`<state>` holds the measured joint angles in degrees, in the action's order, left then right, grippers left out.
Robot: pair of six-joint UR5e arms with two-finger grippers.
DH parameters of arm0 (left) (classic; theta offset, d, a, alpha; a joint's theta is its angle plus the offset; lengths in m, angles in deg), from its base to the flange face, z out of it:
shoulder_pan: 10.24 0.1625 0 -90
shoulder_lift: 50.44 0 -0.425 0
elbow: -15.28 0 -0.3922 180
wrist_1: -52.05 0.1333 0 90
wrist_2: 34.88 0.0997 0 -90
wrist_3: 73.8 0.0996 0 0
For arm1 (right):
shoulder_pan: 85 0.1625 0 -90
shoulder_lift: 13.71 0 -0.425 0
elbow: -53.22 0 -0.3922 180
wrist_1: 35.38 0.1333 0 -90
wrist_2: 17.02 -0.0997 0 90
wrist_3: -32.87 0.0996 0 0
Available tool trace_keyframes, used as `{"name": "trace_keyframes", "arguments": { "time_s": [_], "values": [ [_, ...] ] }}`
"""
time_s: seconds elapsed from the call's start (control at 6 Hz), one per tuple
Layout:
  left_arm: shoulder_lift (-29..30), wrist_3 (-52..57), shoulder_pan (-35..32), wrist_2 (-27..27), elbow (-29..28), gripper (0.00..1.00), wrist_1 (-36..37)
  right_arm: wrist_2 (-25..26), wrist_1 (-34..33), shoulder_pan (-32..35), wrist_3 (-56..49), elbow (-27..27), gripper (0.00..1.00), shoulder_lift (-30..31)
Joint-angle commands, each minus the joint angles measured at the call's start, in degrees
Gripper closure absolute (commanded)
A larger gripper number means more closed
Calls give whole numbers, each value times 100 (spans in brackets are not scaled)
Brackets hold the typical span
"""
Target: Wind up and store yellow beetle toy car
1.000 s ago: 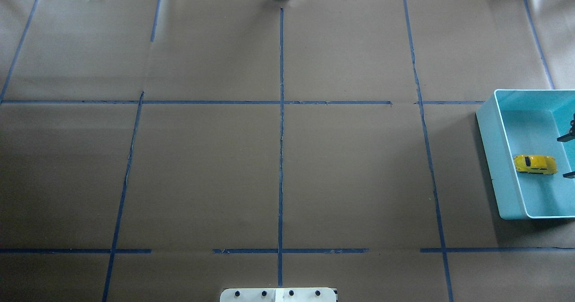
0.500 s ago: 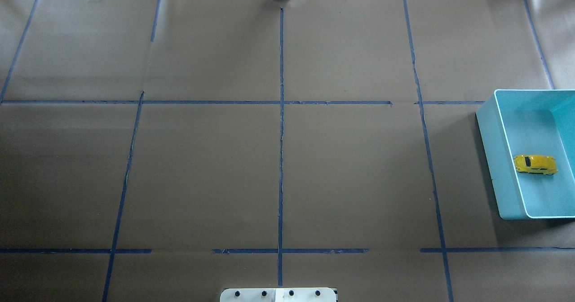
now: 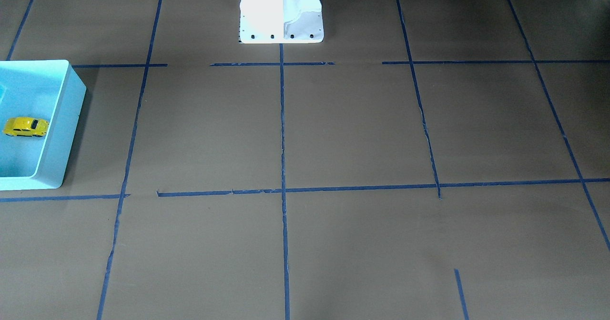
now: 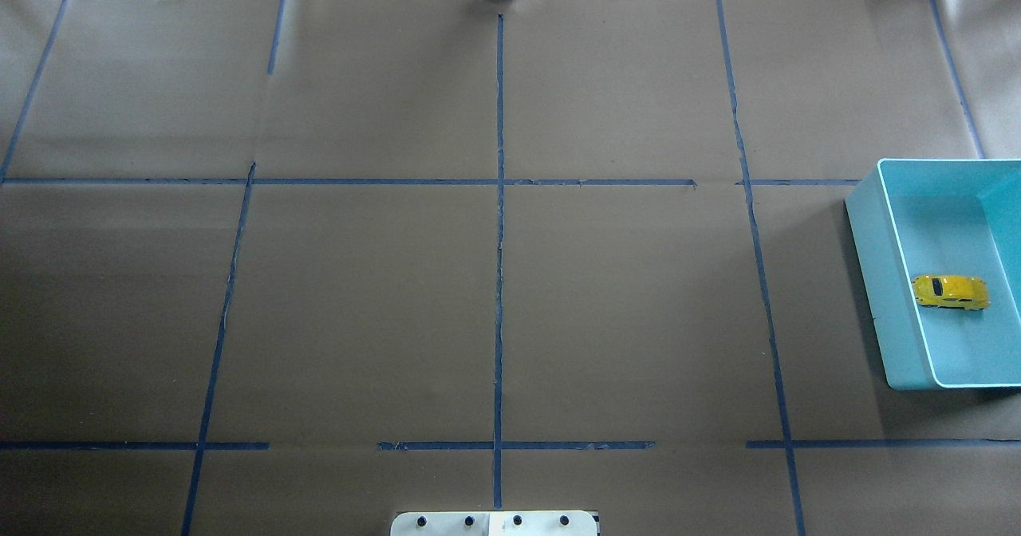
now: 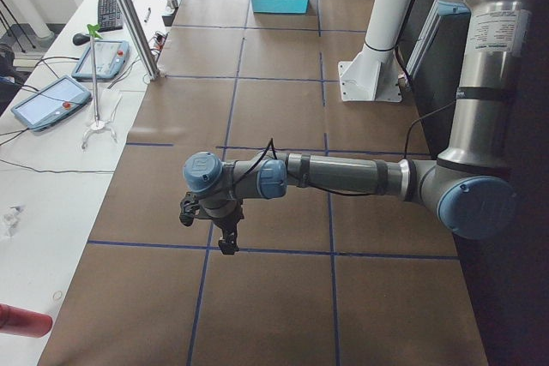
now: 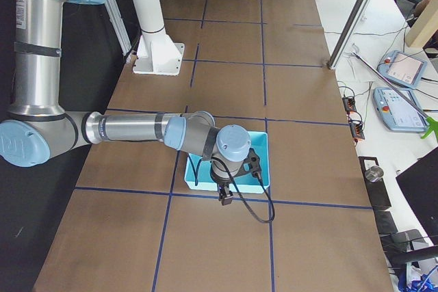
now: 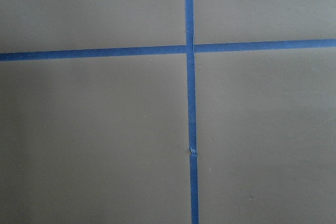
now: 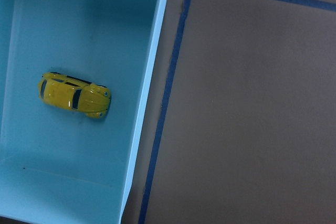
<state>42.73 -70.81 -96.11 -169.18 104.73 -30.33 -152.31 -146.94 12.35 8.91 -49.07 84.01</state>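
The yellow beetle toy car [image 4: 950, 291] lies on its wheels on the floor of the light blue bin [image 4: 877, 297] at the table's right edge. It also shows in the front view [image 3: 25, 126] and in the right wrist view [image 8: 73, 94], where no fingers show. My right gripper [image 6: 236, 181] shows only in the exterior right view, held above the bin [image 6: 263, 162]; I cannot tell whether it is open or shut. My left gripper [image 5: 208, 227] shows in the exterior left view, above the table's left end, and I cannot tell its state either.
Brown paper with a grid of blue tape lines [image 4: 498, 201] covers the table. The white robot base [image 3: 281, 10] stands at the near middle edge. Tablets and cables [image 5: 51, 100] lie on a side table beyond the far edge.
The right gripper's dark fingertips, seen over the bin at the overhead view's right edge one second ago, have left that view. The car has not moved.
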Motion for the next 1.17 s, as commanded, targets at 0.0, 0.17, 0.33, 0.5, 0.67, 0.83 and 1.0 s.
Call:
{"name": "trace_keyframes", "arguments": {
  "time_s": [0.0,0.17,0.33,0.5,0.67,0.83,1.0],
  "values": [
    [0,0,0,0,-7,0,-6,81,-86,301,944,59,0,71],
    [0,0,0,0,-7,0,-6,186,-77,528,1425,51,0,10],
    [0,0,0,0,2,0,-6,204,524,548,1526,95,0,97],
    [0,0,0,0,2,0,-6,222,1174,548,1527,121,0,254],
    [0,0,0,0,-7,0,-6,248,1833,539,1535,426,0,247],
    [0,0,0,0,-7,0,-6,196,2231,539,1483,560,0,273],
    [0,0,0,0,-7,0,-6,178,2200,539,1456,535,0,273]
  ]
}}
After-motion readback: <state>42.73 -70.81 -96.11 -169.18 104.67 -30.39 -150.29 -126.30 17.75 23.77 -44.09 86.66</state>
